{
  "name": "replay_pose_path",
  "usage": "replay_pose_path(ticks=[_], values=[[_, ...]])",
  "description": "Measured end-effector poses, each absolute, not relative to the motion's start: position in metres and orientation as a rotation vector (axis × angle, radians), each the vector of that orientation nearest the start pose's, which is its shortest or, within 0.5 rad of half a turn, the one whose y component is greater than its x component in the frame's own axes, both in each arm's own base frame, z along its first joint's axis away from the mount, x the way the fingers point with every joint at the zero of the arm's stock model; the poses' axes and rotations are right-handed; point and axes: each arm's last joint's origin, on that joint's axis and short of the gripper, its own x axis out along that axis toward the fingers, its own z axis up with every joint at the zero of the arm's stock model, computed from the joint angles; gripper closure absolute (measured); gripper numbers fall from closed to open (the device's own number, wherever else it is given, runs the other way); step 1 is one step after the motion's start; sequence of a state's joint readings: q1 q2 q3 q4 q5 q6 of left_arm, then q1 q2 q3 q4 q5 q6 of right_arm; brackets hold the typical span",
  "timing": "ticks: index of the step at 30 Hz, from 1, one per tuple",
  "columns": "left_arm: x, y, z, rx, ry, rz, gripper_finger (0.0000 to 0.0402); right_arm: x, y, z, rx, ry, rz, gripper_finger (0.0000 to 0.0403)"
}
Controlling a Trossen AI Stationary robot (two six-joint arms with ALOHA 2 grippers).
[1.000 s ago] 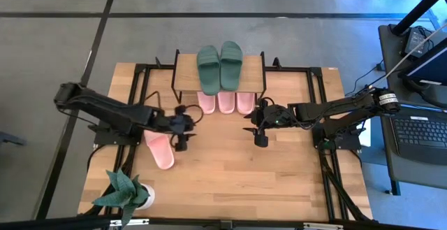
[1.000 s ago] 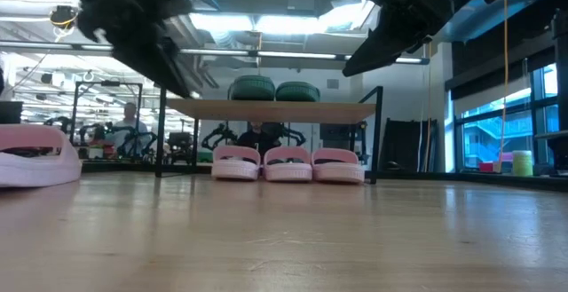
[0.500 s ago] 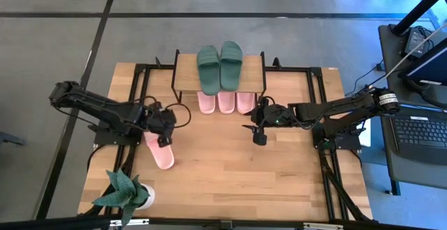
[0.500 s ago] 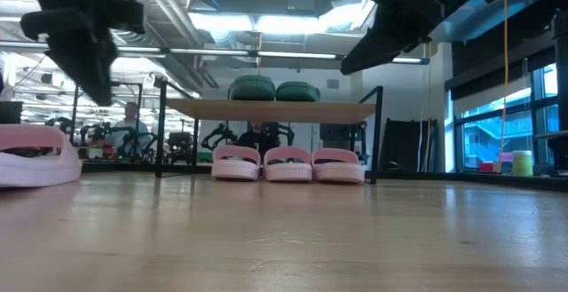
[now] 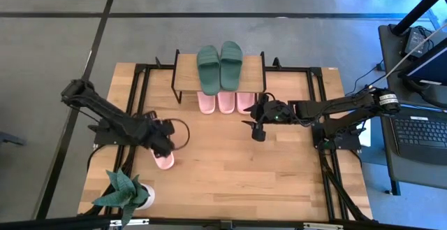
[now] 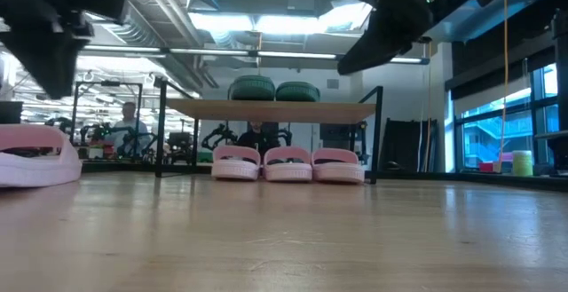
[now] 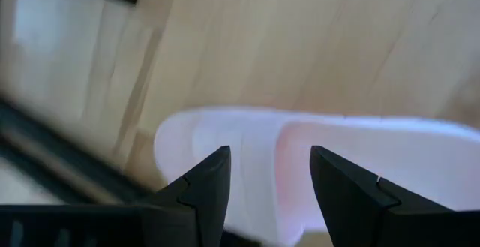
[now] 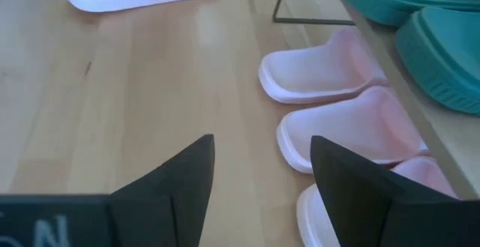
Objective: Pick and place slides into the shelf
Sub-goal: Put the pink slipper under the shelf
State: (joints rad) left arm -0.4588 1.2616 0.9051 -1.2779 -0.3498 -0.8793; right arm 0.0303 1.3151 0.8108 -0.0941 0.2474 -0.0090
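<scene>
A lone light pink slide lies flat on the table's left half, also seen in the low view as the pink slide. My left gripper hovers open above its far end, and the slide shows between the fingers in the left wrist view. The shelf stands at the far edge with the dark green pair on its plank. Three pink slides rest on the table beneath it. My right gripper is open in the air near the shelf's right legs.
A potted plant stands at the near left corner. Black frame rails run along both table sides. A laptop sits on a stand to the right. Bare wood spreads across the table's middle and near side.
My left gripper has moved toward the table's left and near edges, from beside the lone pink slide's far end to above it, staying high off the table. The slides have kept still.
</scene>
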Motion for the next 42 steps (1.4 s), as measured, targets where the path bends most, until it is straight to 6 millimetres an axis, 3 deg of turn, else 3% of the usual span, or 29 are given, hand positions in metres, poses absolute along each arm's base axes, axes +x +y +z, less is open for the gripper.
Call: replay_pose_path(ticks=[7,14,30,42], values=[[0.176,-0.11,0.228,-0.014,1.479,0.755,0.0227,0.276,-0.005,0.239,-0.088,0.599,-0.23,0.0182],[0.181,-0.123,0.21,-0.031,1.56,0.83,0.0227,0.276,-0.007,0.239,-0.104,0.602,-0.228,0.0182],[0.205,-0.108,0.189,-0.073,1.677,0.843,0.0227,0.276,-0.006,0.239,-0.106,0.603,-0.224,0.0182],[0.192,-0.079,0.166,-0.041,1.766,0.956,0.0227,0.276,-0.006,0.239,-0.101,0.6,-0.225,0.0182]])
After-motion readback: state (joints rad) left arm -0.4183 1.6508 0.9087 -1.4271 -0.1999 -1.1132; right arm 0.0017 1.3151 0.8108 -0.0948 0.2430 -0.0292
